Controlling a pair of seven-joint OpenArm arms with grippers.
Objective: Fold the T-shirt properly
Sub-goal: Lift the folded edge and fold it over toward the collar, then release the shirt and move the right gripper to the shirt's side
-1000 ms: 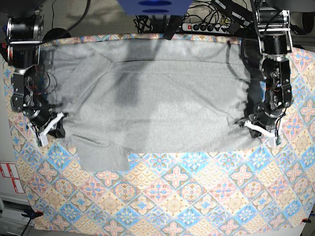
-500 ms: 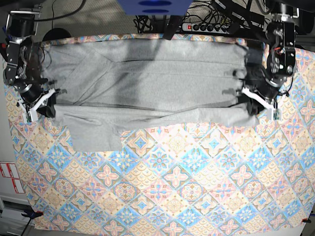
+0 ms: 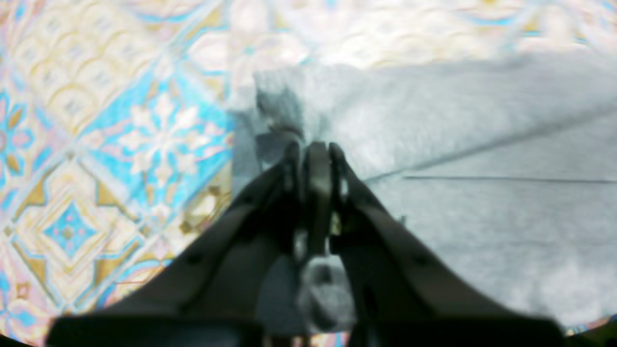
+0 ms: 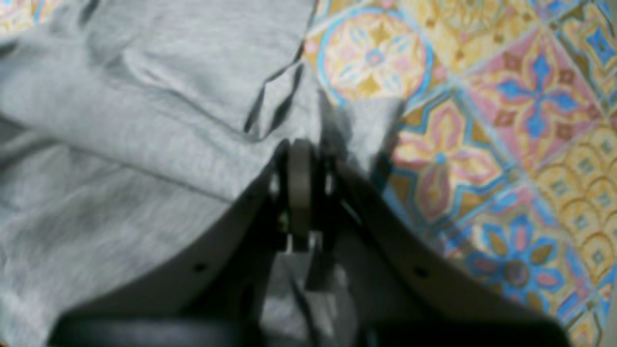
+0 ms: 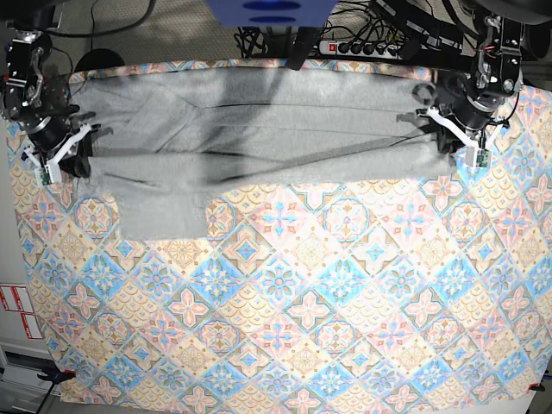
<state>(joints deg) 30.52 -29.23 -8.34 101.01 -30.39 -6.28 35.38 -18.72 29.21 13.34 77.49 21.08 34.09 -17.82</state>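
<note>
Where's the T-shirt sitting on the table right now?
In the base view the T-shirt stretches across the far part of the tablecloth, near the robot's base, pinched at its ends by the right hand and the left hand.

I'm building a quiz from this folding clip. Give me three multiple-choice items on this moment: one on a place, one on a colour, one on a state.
1. Where on the tablecloth does the T-shirt lie, in the base view?
A. along the far edge
B. across the near edge
C. in the middle

2. What colour is the T-shirt?
A. navy
B. light grey
C. red

3. How do the left gripper and right gripper stand?
A. both wide open above the cloth
B. one open, one shut
C. both shut on the T-shirt

Answers:
1 A, the shirt spans the top of the base view, with bare pattern below it.
2 B, grey cloth shows in all three views.
3 C, each wrist view shows closed jaws pinching grey cloth.
</note>
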